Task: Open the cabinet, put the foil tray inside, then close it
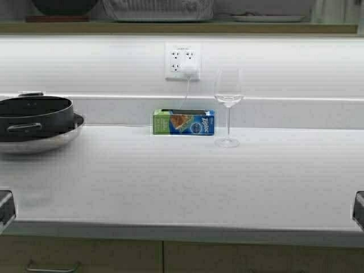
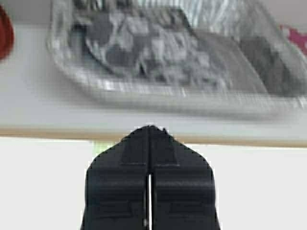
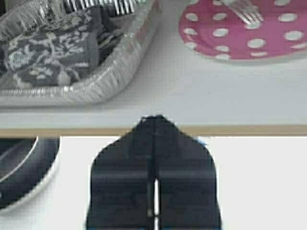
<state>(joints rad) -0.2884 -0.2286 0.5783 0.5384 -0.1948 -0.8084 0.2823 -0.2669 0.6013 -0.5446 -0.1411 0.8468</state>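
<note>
Silver foil tray sits on the shelf above your counter, holding a patterned cloth; only your wrist views show that. Your left gripper and right gripper are both clenched, below the shelf's front edge. Right of the tray lies a pink dotted plate.

Both arms sit low at the high view's bottom corners; left pincer and right pincer have fingers pressed together, empty.
</note>
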